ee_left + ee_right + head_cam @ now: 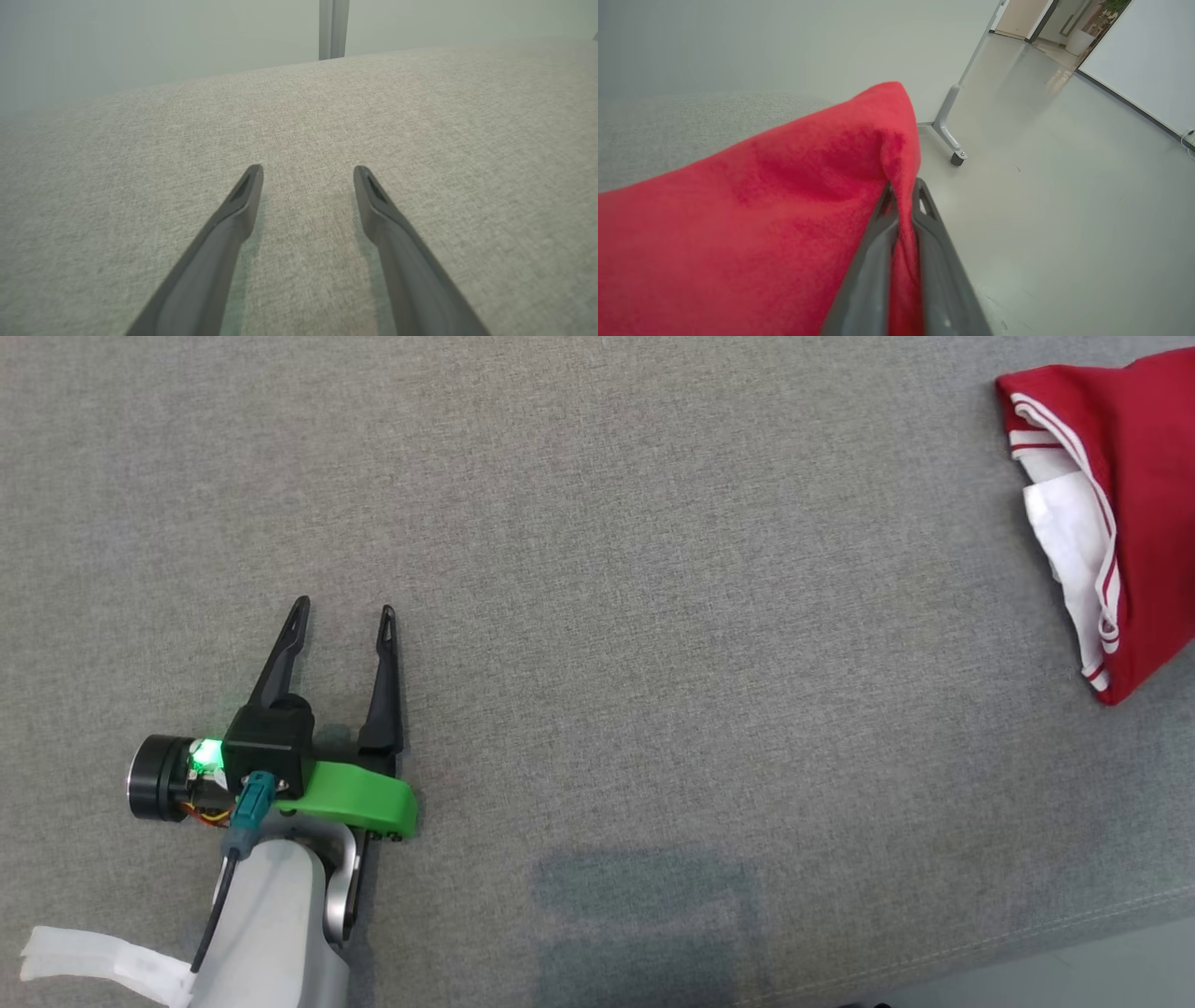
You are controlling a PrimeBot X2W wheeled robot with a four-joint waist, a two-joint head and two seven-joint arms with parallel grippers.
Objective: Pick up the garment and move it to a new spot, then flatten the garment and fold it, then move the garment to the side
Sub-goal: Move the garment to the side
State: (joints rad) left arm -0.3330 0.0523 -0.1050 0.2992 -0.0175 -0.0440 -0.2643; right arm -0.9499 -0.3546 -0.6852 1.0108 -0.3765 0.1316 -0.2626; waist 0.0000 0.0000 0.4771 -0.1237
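Observation:
The garment [1134, 495] is red with white trim and a white inner layer, folded into a bundle at the far right of the grey fabric surface [653, 569]. In the right wrist view its red cloth [761, 219] spreads across the lower left, and my right gripper [903, 189] is shut on a pinched edge of it, at the surface's rim above the floor. My left gripper [344, 612] rests low over the grey surface at the lower left, open, nothing between its fingers. The left wrist view shows that left gripper [308, 170] with the two fingers spread over bare grey fabric.
The grey surface's front edge [1027, 933] runs along the lower right, with pale floor [1064, 210] beyond it. A wheeled metal stand [952, 126] is on the floor just past the garment. A metal post [332, 28] rises behind the far edge.

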